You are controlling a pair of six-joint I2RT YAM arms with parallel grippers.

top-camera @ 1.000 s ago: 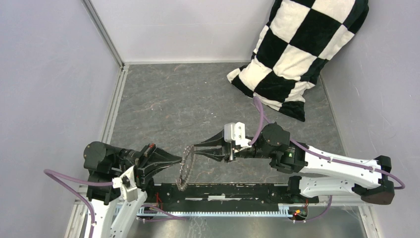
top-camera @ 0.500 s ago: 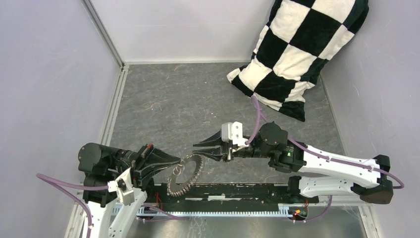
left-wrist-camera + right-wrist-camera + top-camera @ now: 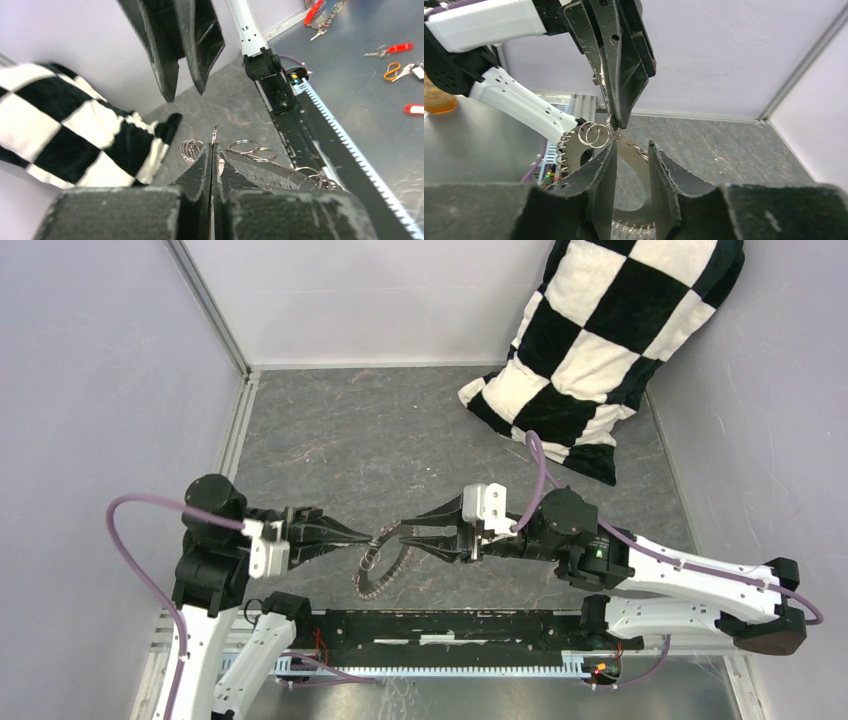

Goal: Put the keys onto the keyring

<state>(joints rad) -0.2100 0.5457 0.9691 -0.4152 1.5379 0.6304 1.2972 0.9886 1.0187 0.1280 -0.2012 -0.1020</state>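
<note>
The keyring (image 3: 378, 578), a flat metal ring edged with small wire loops, hangs tilted above the table between both arms. My left gripper (image 3: 370, 538) is shut on one thin loop (image 3: 214, 134) at the ring's upper edge, seen edge-on above its fingertips (image 3: 205, 160). In the right wrist view the keyring (image 3: 634, 150) sits just past my right gripper (image 3: 631, 156). That gripper is open, its two fingers apart on either side of the ring's band and hollow centre, and I see no contact. The keys lie outside, beyond the rail.
A black-and-white checked pillow (image 3: 600, 350) leans in the far right corner. A black rail (image 3: 450, 625) runs along the near edge. Grey walls close the left, back and right. Small red-handled clutter (image 3: 395, 49) lies outside, beyond the rail.
The left arm has swung farther onto the table, carrying the keyring by its loop. The right gripper, which had drawn back from the ring, is at it again with jaws slightly wider.
</note>
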